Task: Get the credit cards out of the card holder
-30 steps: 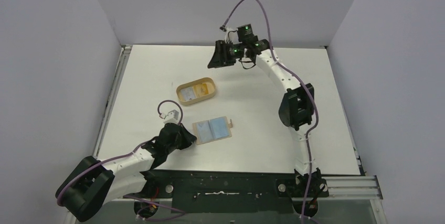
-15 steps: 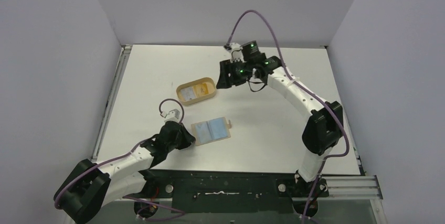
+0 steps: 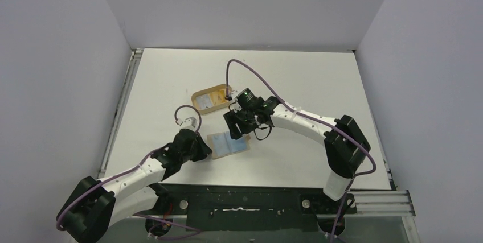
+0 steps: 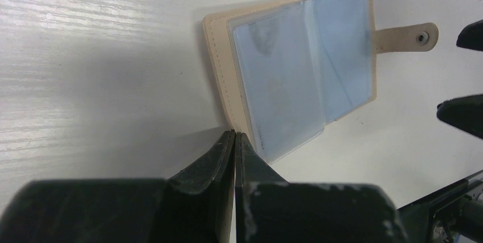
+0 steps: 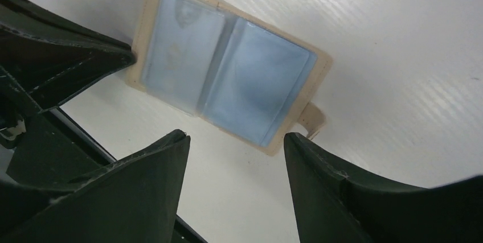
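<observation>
2 grippers: left gripper point(image 4: 235, 135) closed, tips at near-left edge of card holder point(image 4: 219, 55); right gripper point(image 5: 236, 138) open directly above it.
Long axis: left-right, credit cards point(image 4: 279, 89) inside.

Open tan wallet point(image 3: 228, 145) lies toward the table's point(image 3: 319, 83) near edge; left gripper point(image 3: 208, 149) sits at its left side, right gripper point(image 3: 234, 131) hovers over it.

The card holder point(image 4: 218, 55) looks like matt tan leather with stitched edges, its clear plastic sleeves point(image 4: 293, 138) faintly glossy over the credit cards point(image 4: 279, 83). The white table point(image 4: 85, 83) is smooth with a faint streaked grain.
</observation>
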Robot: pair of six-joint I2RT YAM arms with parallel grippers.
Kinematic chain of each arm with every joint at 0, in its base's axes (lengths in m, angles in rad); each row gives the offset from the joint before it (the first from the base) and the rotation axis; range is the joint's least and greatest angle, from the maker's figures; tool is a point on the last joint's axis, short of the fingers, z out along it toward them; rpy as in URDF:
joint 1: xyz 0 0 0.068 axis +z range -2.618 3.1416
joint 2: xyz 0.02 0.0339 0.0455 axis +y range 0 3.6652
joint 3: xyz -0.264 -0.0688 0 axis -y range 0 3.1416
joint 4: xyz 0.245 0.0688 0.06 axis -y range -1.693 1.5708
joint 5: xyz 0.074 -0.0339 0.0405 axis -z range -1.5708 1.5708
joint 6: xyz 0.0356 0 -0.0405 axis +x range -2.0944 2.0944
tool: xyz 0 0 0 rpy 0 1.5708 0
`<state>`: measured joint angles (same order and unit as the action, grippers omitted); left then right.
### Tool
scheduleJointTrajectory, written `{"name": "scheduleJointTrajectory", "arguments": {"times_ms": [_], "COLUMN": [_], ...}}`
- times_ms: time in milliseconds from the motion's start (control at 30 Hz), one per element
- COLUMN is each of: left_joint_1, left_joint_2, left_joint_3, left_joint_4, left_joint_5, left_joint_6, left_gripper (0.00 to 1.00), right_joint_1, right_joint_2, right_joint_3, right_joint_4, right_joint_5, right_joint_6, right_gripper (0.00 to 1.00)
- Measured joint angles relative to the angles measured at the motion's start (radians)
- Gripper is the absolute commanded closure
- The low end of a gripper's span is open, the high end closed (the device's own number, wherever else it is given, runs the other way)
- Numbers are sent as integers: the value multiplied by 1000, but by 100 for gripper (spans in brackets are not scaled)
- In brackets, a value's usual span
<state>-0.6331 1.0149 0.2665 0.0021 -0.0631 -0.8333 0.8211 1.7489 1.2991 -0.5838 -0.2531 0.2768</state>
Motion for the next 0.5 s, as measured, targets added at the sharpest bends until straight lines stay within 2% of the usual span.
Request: {"name": "scheduleJointTrajectory", "arguments": {"times_ms": [200, 500], "left_joint_1": [0, 0], "left_joint_2": [-6, -3], "left_joint_3": [0, 14], "left_joint_4": [-8, -6], "left_joint_5": [10, 16], "left_joint_6": [3, 3], "left_gripper": [100, 100], "right_joint_1": [76, 94], "right_joint_2": [-54, -32], "right_joint_3": [-55, -54], "right_joint_4": [97, 144], "right_joint_5": [66, 101], "right_joint_6": [28, 30], "right_gripper": [29, 22]}}
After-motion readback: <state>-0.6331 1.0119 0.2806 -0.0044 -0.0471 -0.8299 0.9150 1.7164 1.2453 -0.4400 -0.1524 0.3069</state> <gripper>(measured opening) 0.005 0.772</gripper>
